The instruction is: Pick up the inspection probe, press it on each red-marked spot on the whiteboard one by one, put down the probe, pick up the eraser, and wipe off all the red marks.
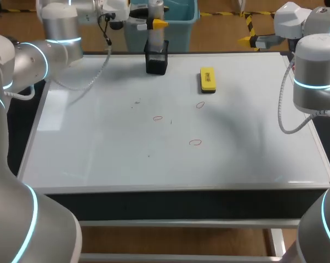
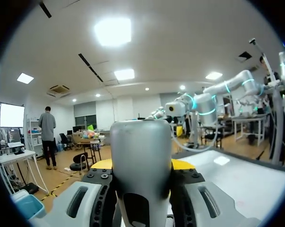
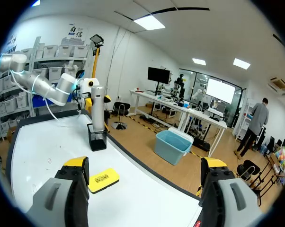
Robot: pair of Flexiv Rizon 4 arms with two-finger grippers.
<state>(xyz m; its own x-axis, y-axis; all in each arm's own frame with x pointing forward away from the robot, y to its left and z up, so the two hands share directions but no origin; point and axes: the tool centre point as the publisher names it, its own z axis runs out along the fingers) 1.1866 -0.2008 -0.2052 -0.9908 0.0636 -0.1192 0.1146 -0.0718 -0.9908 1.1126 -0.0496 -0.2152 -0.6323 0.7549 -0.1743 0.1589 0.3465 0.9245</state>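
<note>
The desk's [image 1: 181, 204] dark front edge lay nearest, carrying the whiteboard [image 1: 99, 148], a flat, glossy white sheet in a pale frame that threw back soft glare. Three thin red marks, small hand-drawn ovals, sat around its middle. The nearest mark was [image 1: 195, 142], another lay farther in [image 1: 157, 118], and the farthest mark [image 1: 200, 104] was close to the eraser.

The eraser [image 1: 207, 79], a yellow oblong block with a dark edge, lay flat on the board. At the far edge stood a black, boxy holder [image 1: 156, 61], open at the top, with the inspection probe [image 1: 155, 34], a smooth grey cylinder, upright in it.

The left arm [image 1: 50, 44] came in from the far left corner. Its left hand [image 2: 141, 164] was clenched on the probe. The head view showed only one yellow tip beside the cylinder, while the left wrist view showed the matte grey shaft filling the gap with a yellow tip pressed against each side.

The right arm [image 1: 316, 71] stood over the far right corner, and the head view showed its fingers. The right wrist view did too: the right hand [image 3: 145, 163] was released, its fingers wide apart with nothing between them. Ahead of it lay the eraser, and beyond that the holder and the gripped probe.
</note>
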